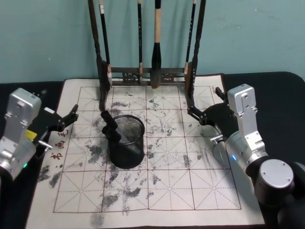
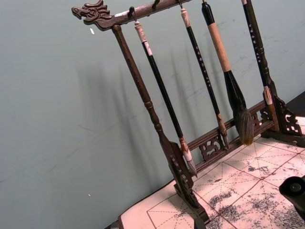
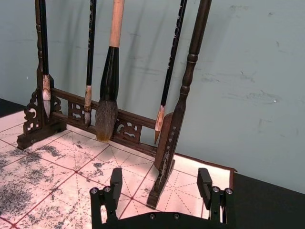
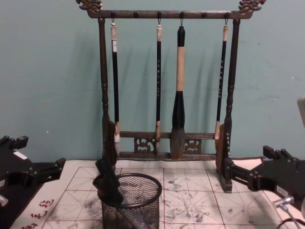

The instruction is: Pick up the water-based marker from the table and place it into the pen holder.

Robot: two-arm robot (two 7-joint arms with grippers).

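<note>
- The pen holder [image 1: 126, 141], a black wire-mesh cup, stands on the gridded mat of the table [image 1: 190, 191], in front of the brush rack.
- The water-based marker [image 1: 111, 127] sits inside the pen holder, leaning on its left rim with the black top poking out.
- Left of the pen holder, the left gripper [image 1: 70, 119] hovers with fingers spread, grasping nothing.
- Right of the pen holder, the right gripper [image 1: 206, 107] is likewise released, fingers apart near the rack's right post.
- Behind the pen holder, the wooden brush rack [image 4: 164, 152] holds four hanging brushes [image 4: 178, 95].
</note>
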